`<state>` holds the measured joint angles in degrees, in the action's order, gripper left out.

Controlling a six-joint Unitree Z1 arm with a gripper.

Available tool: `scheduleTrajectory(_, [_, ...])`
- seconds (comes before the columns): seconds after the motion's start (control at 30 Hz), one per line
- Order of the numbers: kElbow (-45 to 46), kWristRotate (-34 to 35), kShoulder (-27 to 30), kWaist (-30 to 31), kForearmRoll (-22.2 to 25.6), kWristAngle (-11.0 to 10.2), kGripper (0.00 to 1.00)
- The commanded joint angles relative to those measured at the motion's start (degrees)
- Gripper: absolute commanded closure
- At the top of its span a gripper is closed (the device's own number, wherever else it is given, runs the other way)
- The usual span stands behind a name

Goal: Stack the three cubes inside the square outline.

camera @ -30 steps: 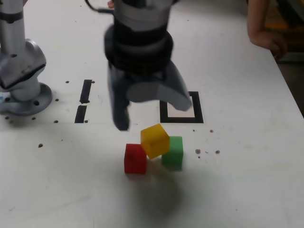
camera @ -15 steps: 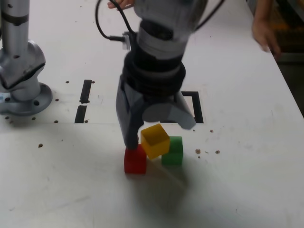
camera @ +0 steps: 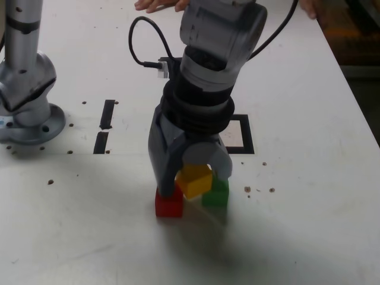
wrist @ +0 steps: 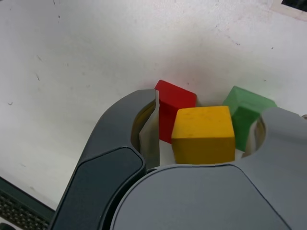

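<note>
Grey metal post point(camera: 32, 119): stands at the upper left of the frame on its round foot, by the picture's left edge.
Black strips: two short ones, an upper point(camera: 107, 114) and a lower point(camera: 101, 142), lie right of the post, nearly end to end.
Person's hand point(camera: 159, 5): at the top of the frame, left of my upper arm, partly cut off by the picture's edge.
Red cube point(camera: 169, 206): on the table point(camera: 303, 208), just below the middle of the frame, partly behind one of my fingers.
My jaws point(camera: 194, 183): part open, one finger on each side of the yellow cube point(camera: 196, 182); the wrist view shows a gap either side of it, so I have hold of nothing.
Yellow cube: raised, between my fingers, overlapping red and green in view; I cannot tell exactly where it touches them.
Green cube point(camera: 216, 196): right of the red one, apart from it, its top partly covered by my other finger.
Square outline point(camera: 248, 133): above and right of the cubes; my wrist hides its left part, and white surface shows inside the rest.
Room: white tabletop spreads right of the green cube, marked by small brown spots.
Table edge: slants down the right of the frame, with another hand point(camera: 309, 8) near its upper end.
</note>
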<state>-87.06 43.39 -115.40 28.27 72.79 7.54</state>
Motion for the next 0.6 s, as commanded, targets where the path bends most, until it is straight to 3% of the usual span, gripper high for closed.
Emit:
scheduleTrajectory(0.0, [0.3, 0.12, 0.02, -0.05, -0.18, -0.04, 0.62])
scheduleTrajectory(0.3, [-0.23, -0.22, 0.42, -0.05, 0.39, -1.04, 0.72])
scheduleTrajectory(0.57, [1.71, -5.54, 7.86, -2.4, 6.42, -6.77, 0.74])
